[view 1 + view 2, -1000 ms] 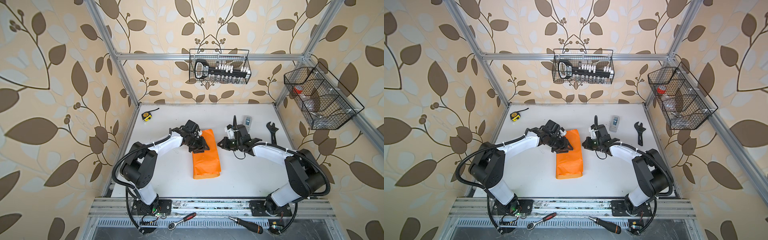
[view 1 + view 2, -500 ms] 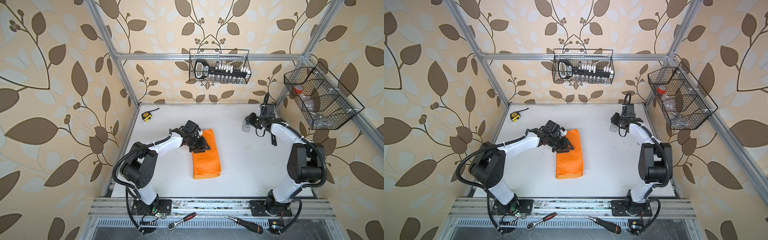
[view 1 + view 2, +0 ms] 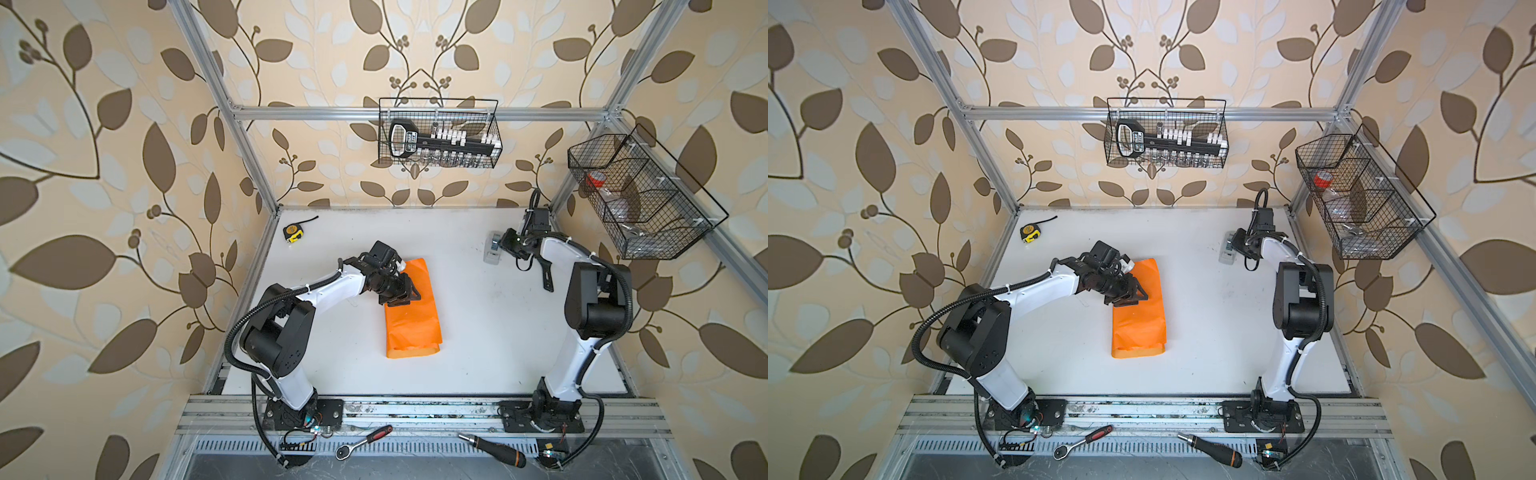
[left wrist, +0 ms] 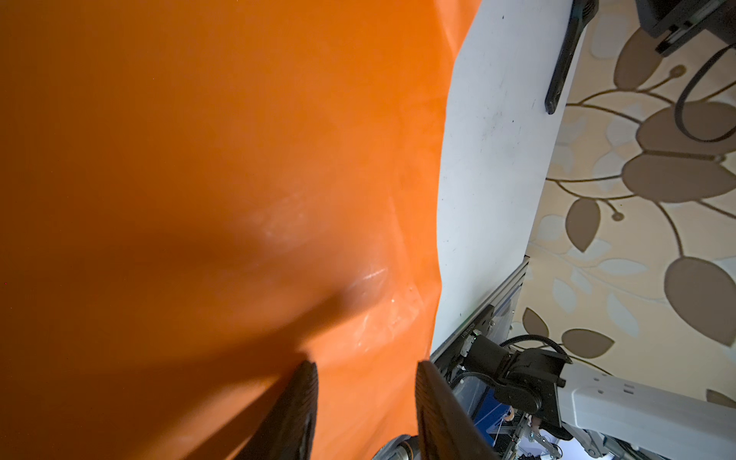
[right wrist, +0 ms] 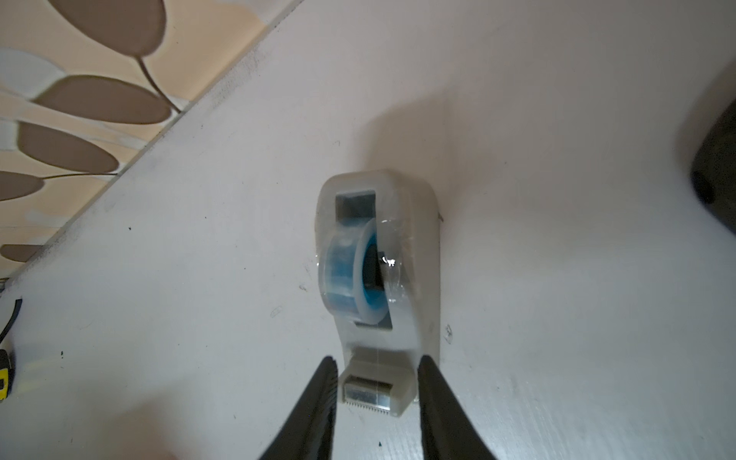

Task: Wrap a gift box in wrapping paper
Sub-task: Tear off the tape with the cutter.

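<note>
Wrapping paper (image 3: 411, 320) lies folded just under our left gripper (image 4: 366, 364), whose half-open jaws hold nothing. Our right gripper (image 5: 377, 358) has parted jaws around the tape dispenser (image 5: 378, 259) cutter; whether they grip it we cannot tell.

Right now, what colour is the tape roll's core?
Blue; the tape roll shows it best in the right wrist view.

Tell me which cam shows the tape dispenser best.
Right wrist: the tape dispenser fills the centre, with the roll and serrated cutter clear. Both top views show it only small, without detail. The left wrist view doesn't show it.
</note>
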You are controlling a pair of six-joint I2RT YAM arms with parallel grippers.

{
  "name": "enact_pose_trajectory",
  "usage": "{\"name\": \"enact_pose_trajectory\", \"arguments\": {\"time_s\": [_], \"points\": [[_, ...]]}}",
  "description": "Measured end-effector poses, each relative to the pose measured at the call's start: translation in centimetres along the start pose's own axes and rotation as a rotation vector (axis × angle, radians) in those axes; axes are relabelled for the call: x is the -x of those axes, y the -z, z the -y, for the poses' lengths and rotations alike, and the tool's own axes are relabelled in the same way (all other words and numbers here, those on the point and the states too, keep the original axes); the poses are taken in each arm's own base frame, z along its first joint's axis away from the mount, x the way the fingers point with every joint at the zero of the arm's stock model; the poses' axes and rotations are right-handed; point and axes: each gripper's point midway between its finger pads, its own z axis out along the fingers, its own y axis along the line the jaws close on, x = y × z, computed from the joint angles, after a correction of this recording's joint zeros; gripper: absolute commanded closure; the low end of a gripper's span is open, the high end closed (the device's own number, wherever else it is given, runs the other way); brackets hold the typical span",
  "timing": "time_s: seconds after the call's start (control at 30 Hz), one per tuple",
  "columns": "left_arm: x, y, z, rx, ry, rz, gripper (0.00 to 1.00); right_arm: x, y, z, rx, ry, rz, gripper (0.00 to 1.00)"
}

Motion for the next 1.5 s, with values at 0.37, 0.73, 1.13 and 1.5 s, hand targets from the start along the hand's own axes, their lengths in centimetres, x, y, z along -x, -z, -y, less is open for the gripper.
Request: {"name": "enact_pose_trajectory", "arguments": {"time_s": [0.37, 0.73, 1.13, 1.5], "points": [[0.0, 0.0, 0.0, 0.000, 0.000, 0.000, 0.56, -1.1, -1.4, -0.5, 0.052, -0.011, -0.049, 0.69], [0.0, 0.0, 0.0, -0.004, -0.002, 0.002, 0.56, -0.9, -1.6, -1.5, 0.110, -0.043, -0.036, 0.72], [0.0, 0.0, 0.0, -0.004, -0.002, 0.002, 0.56, -1.2, -1.8, -0.8, 0.085, -0.057, -0.035, 0.67], [0.0, 0.0, 0.0, -0.005, -0.003, 0.002, 0.56, -1.3, -2.4, -0.6, 0.084, -0.058, -0.038, 0.68]]}}
